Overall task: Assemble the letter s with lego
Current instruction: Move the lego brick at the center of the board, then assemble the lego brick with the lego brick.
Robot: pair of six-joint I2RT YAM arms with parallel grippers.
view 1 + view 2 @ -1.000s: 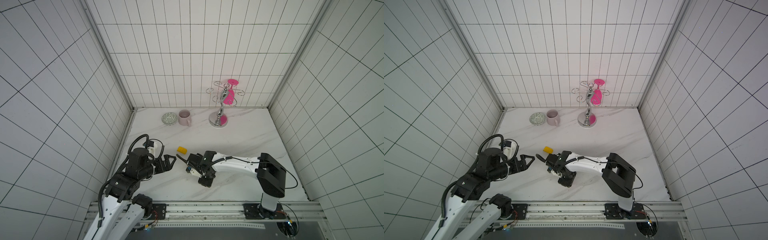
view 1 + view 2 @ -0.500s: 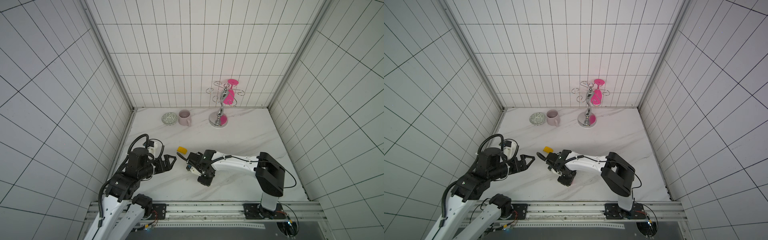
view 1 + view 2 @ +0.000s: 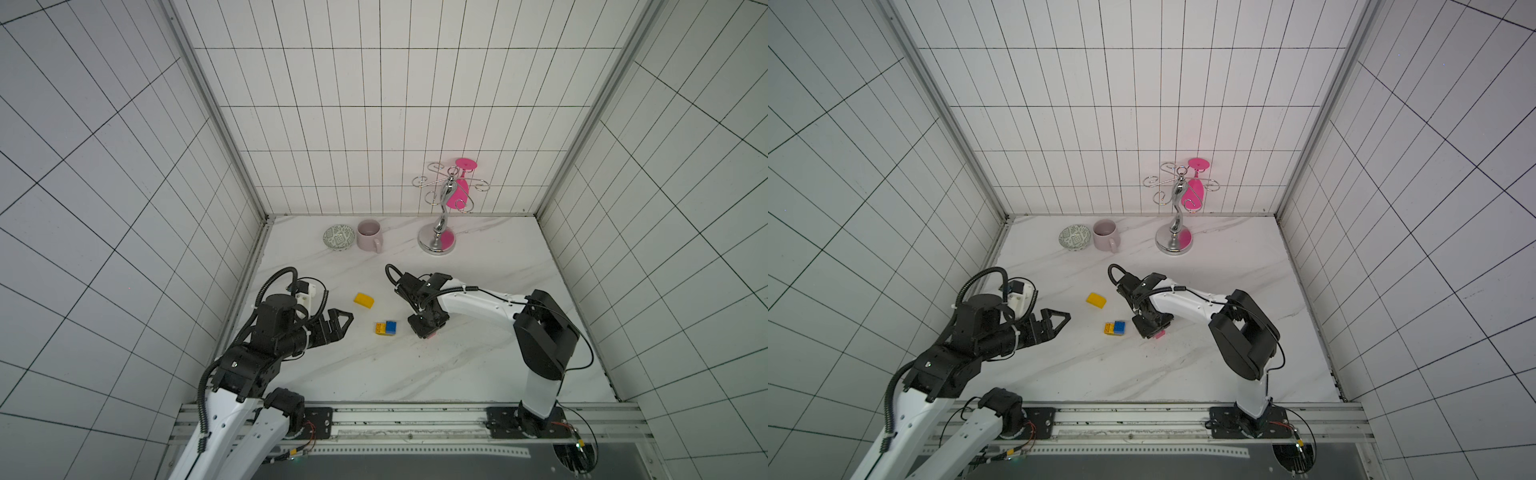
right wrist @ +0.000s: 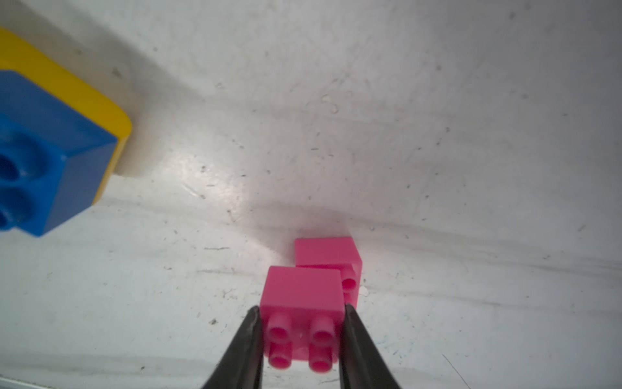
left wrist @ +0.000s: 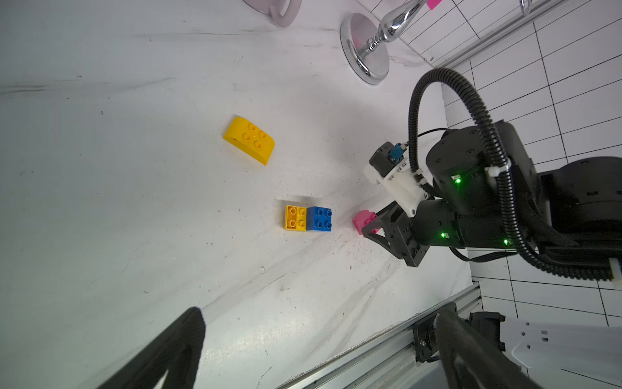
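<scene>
Our right pincer point(image 4: 302, 308) is clamped on a pink brick point(image 4: 303, 289) near the middle of the counter point(image 3: 478, 257), its twin point(image 4: 324, 251) just beyond. The blue-on-yellow pair point(image 5: 308, 219) lies just beside, toward the left edge, nearer this arm; our left pincer point(image 3: 338, 326) gapes empty.

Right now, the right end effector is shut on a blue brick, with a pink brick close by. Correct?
Only the colour is wrong: the right end effector is shut on a pink brick, as the right wrist view shows. A second pink brick is close by.
</scene>
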